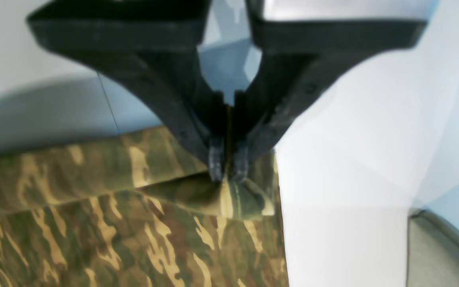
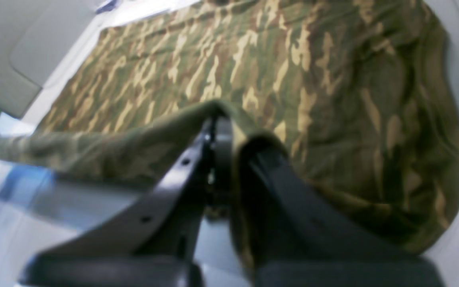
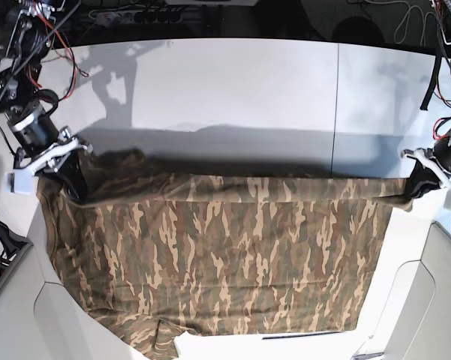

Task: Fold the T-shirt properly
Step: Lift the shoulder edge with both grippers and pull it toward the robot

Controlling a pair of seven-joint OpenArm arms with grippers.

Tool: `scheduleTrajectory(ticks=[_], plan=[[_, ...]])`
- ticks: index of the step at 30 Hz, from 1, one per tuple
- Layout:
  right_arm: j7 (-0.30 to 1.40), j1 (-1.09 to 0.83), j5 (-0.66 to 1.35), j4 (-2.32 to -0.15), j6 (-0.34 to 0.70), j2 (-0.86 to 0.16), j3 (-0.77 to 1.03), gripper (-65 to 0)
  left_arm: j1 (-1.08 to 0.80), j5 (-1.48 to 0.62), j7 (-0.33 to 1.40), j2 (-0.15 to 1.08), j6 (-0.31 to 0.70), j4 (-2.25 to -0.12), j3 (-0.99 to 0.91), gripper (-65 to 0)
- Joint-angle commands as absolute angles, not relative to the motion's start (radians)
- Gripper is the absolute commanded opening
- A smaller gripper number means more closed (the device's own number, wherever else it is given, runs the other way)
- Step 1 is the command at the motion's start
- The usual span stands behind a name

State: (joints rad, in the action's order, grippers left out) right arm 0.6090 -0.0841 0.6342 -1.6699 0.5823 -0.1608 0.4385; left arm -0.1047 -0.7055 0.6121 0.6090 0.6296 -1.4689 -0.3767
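At 3 and 9 o'clock, left gripper (image 3: 414, 187) and right gripper (image 3: 73, 178) clench the T-shirt (image 3: 217, 262) edge; folding barely begun

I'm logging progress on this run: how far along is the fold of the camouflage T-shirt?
Early. Done: the T-shirt lies spread on the white table, and both grippers have a grip on its far edge. In hand: the left gripper and the right gripper are each shut on a corner, and the edge between them is lifted taut. Left: no finished fold shows; the body is still one flat layer.
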Motion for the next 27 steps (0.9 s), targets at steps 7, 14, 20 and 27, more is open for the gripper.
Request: scheduleTrajectory(ticks=[7,14,20,27], plan=[[0.576,0.147,0.643,-1.457,0.581,-0.174,0.43,-65.0,0.039,-0.665,0.54,0.578,0.624,-1.363,-0.385,-65.0],[0.555,0.318,0.567,-1.245,0.58,-0.174,0.397,-65.0,0.159,-0.631,0.488,0.559,0.613,-1.223,-0.378,-65.0],[0.51,0.389,0.491,-1.139,0.58,-0.174,0.365,-65.0,0.253,-0.632,0.474,0.559,0.613,-1.062,-0.378,-53.3],[0.474,0.387,0.49,-1.105,0.58,-0.165,0.345,-26.6,0.304,-0.639,0.475,0.559,0.613,-0.996,-0.378,-30.3]])
